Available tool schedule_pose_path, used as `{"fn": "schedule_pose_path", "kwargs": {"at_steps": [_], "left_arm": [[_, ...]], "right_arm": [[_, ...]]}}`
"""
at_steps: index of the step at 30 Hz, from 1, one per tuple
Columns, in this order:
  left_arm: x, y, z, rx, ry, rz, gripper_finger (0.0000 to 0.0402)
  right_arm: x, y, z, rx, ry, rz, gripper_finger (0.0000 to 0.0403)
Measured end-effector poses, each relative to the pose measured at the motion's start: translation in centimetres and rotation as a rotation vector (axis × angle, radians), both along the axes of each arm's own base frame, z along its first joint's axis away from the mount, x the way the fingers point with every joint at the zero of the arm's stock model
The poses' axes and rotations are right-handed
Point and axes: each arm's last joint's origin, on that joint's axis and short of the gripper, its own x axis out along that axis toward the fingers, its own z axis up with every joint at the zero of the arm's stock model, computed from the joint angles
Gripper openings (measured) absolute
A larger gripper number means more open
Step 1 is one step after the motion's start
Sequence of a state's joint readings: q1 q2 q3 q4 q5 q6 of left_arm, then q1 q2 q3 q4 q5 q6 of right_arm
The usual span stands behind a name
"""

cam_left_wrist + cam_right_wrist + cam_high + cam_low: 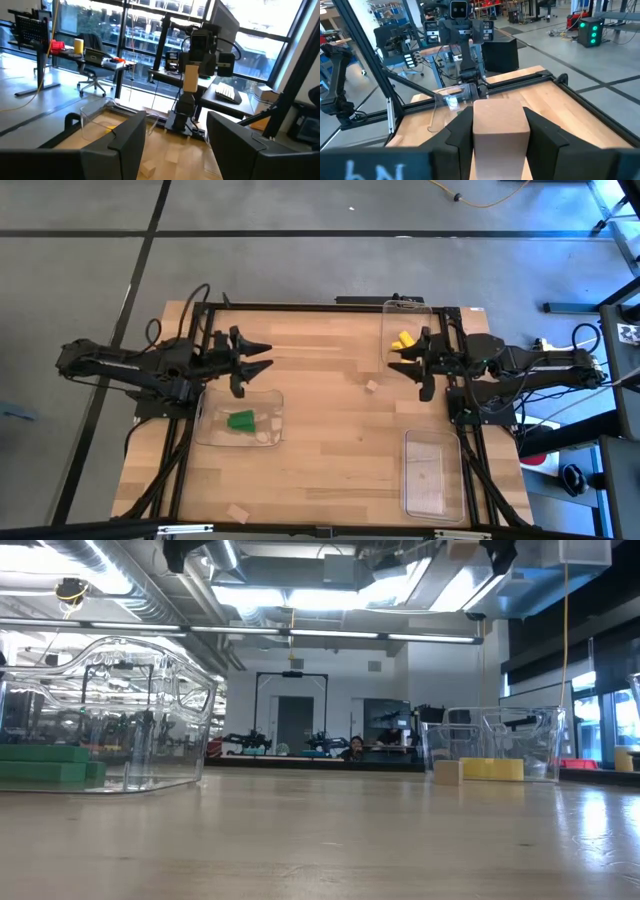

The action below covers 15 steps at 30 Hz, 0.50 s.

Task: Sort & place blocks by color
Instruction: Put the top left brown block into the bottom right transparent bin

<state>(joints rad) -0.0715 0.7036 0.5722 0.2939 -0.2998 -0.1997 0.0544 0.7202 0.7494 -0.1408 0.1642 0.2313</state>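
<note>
My right gripper (395,360) hovers above the table's right side, next to the far right tray (388,315), and is shut on a plain tan block (500,125). That block also shows in the left wrist view (190,79). My left gripper (265,357) hovers open above the table's left side, with nothing between its fingers (127,140). Green blocks (240,420) lie in the clear left tray (205,430). Yellow blocks (403,340) lie in the far right tray. One tan block (371,387) lies on the bare table near the middle, another (237,513) near the front edge. My right gripper pinches the tan block by two opposite sides (478,131) between its two fingers. The fingers lie about level and point toward the table's left. The block is lifted clear of the table and stands upright between them.
A third clear tray (432,470) lies at the near right with nothing coloured in it. Black frame rails (300,307) run along the table's far, left and right edges. Bare wood spreads across the middle and the near side.
</note>
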Motion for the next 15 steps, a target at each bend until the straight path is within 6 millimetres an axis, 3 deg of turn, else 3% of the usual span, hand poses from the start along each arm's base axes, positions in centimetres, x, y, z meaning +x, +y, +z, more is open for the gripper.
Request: {"fn": "schedule_pose_path", "kwargs": {"at_steps": [7, 11, 15], "left_arm": [[0.1, 0.0, -0.2, 0.001, 0.01, -0.001, 0.02], [0.1, 0.0, -0.1, -0.001, 0.009, 0.008, 0.02], [0.1, 0.1, -0.1, -0.003, 0.009, 0.028, 0.02]], "right_arm": [[0.4, 0.1, -0.2, 0.087, 0.007, 0.031, 0.0132], [0.8, 1.4, -0.7, 0.306, 0.065, 0.259, 0.0132], [1.1, 4.3, -1.7, 0.529, 0.224, 0.474, 0.0132]]}}
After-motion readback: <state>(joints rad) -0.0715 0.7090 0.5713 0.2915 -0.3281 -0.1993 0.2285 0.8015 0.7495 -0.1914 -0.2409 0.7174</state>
